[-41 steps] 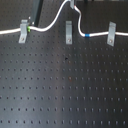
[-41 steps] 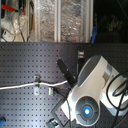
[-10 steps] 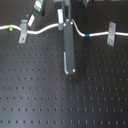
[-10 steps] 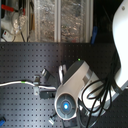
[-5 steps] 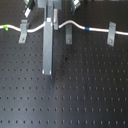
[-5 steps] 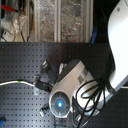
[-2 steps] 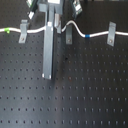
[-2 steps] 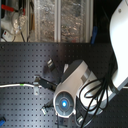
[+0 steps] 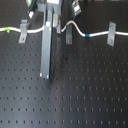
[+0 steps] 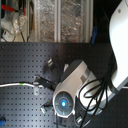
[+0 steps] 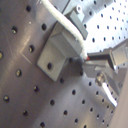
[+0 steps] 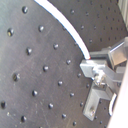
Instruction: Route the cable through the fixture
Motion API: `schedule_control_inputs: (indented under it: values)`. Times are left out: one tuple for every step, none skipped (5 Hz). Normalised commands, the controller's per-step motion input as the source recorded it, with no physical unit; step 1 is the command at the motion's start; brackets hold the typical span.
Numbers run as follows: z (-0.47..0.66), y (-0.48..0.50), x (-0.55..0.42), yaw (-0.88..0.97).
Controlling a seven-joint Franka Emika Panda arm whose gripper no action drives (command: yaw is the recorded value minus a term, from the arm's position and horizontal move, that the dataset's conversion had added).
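Note:
The white cable (image 9: 77, 27) crosses the back of the black pegboard in the first exterior view. Its green marker (image 9: 7, 31) is at the first exterior view's left and its blue band (image 9: 88, 36) lies right of centre. It passes the left fixture clip (image 9: 22, 34) and reaches the right clip (image 9: 111, 35). My gripper (image 9: 51, 29) stands between the left and middle clips (image 9: 69, 35), shut on the cable. In the first wrist view the cable (image 11: 65, 22) runs over a grey clip (image 11: 52, 52) into the gripper (image 11: 86, 56). The second wrist view shows the cable (image 12: 65, 27) ending at the gripper (image 12: 88, 60).
A long grey bar (image 9: 46, 52) of the gripper reaches over the pegboard (image 9: 85, 95) toward the front. In the second exterior view the white arm (image 10: 75, 87) with black hoses covers the board's middle. Shelves with clutter (image 10: 50, 20) stand behind. A small clip (image 10: 37, 91) sits beside the cable (image 10: 15, 85).
The gripper came in at the back, took hold of the cable near the middle clip and carried it toward the first exterior view's left. In the last second it has barely shifted.

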Motion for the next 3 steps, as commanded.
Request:
schedule_control_inputs:
  values:
    - [0.16,0.036,-0.201,0.00]
    - [0.20,-0.037,-0.181,-0.23]
    - [0.00,-0.011,-0.002,0.00]
